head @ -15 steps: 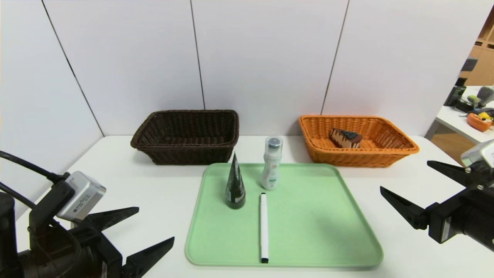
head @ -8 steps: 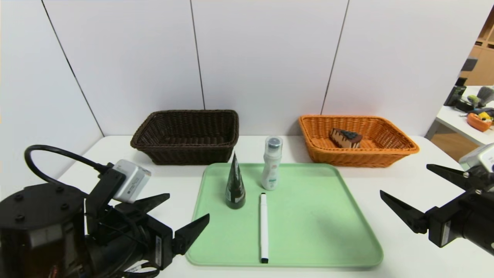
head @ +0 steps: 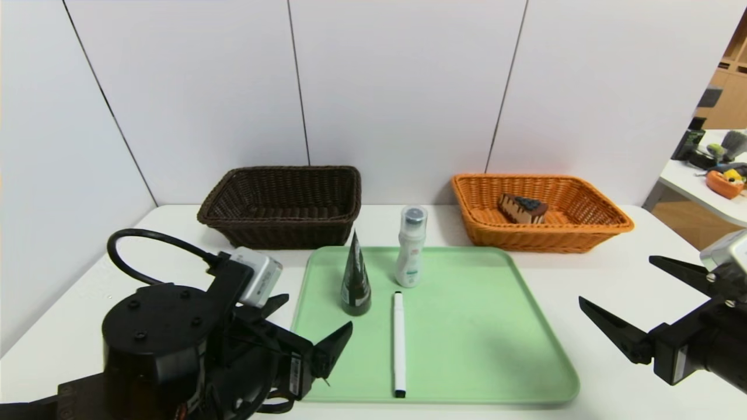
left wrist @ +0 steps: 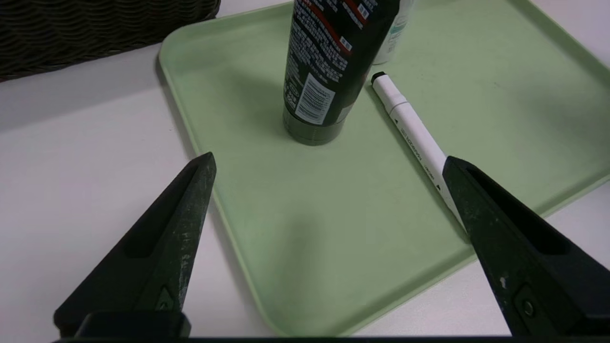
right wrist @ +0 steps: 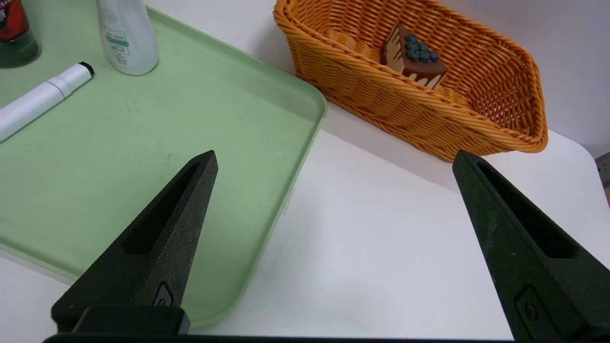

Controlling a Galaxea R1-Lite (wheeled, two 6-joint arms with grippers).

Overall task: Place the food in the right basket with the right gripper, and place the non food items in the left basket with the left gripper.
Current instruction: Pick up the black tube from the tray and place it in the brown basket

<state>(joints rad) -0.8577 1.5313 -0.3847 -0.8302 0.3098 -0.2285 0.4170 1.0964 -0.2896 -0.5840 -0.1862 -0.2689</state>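
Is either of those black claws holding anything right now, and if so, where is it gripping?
Nothing is held. The left end effector is open at the tray's near left edge; the right end effector is open past the tray's right edge.

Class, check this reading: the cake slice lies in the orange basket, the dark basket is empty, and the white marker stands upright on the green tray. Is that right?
Not quite. The white marker lies flat on the green tray, as the head view shows. The cake slice does lie in the orange basket, and the dark basket looks empty.
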